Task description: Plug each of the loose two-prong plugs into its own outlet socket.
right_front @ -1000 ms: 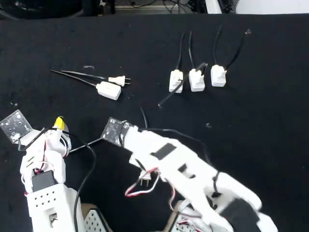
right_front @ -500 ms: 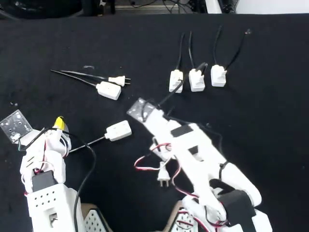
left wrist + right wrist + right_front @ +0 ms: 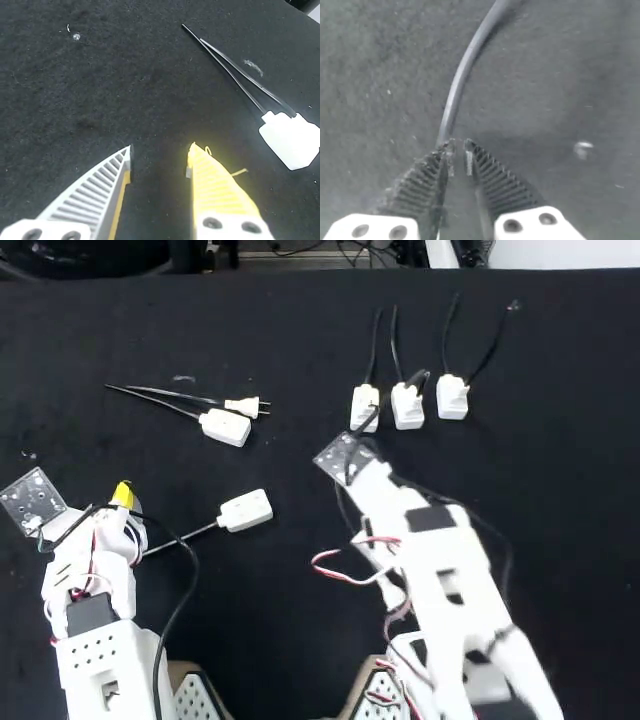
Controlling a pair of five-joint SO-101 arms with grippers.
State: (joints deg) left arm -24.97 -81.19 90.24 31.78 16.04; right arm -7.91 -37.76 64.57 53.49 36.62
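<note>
**Lower left of the high view:** the left gripper (image 3: 121, 496) sits over the black, felt-like table cloth (image 3: 560, 490). Its ribbed grey and yellow fingers are spread, with nothing between them.

**Right of it:** the white right arm (image 3: 430, 540) stretches from the bottom edge toward mid-frame. In its wrist view the right gripper (image 3: 457, 146) has its toothed fingers drawn almost together, with only a slit between the tips. A smooth black cable (image 3: 465, 70) runs away from one tip, and whether it is pinched cannot be told.

**Between the two arms:** a white, boxy socket (image 3: 246, 510) lies flat. Its long axis runs from lower left to upper right, and its cord trails off to the lower left.

**Farther up, left of centre:** a small loose plug (image 3: 243, 406) lies with its two metal prongs pointing right. Its thin cord leads to the upper left. Just below it lies a second socket (image 3: 225, 427), also white and blocky, with its own cord running the same way.

**Upper centre:** three white blocks (image 3: 408, 406) stand in a row, side by side but apart. Each has a black cord running toward the top edge.
</note>
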